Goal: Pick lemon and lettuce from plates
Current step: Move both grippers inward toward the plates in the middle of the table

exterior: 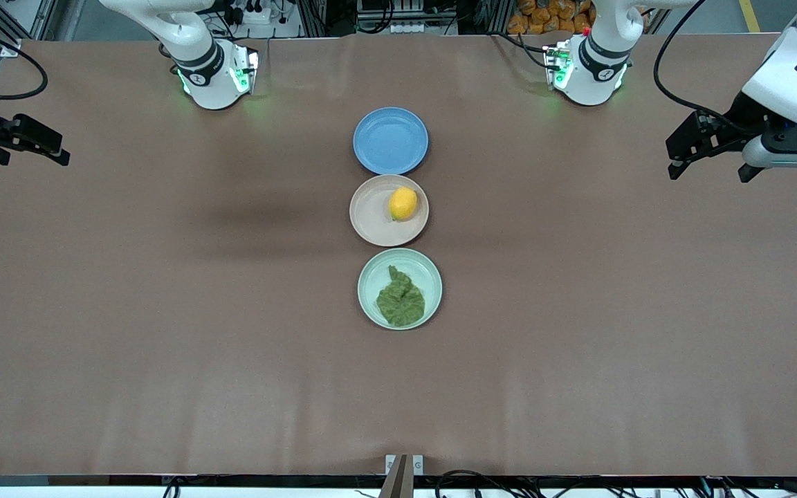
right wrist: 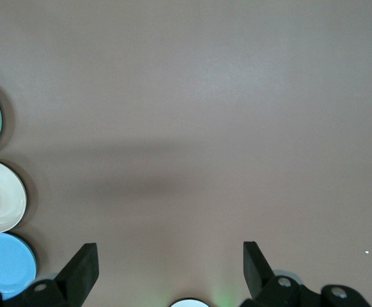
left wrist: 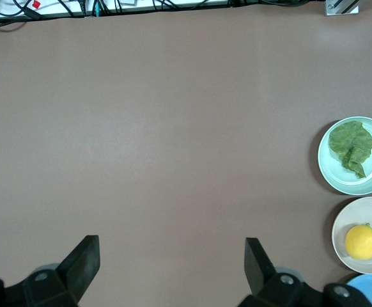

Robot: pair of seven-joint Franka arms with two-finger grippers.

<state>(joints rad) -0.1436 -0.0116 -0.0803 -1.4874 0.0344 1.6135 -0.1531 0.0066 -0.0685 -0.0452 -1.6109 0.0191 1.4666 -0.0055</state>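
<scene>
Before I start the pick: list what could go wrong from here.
1. The lemon is round and smooth, near the beige plate's rim; it may roll away from closing fingers.
2. The lettuce lies flat in the mint plate; fingers may scrape the plate.
3. Left gripper and right gripper, both open, would converge on touching plates.

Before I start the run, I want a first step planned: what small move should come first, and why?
Probably bring the left hand in over the lemon on the beige plate. Both hands are open and over bare table at the ends, the right hand likewise waiting, and neither the lemon nor the lettuce on the mint plate is touched yet.
</scene>
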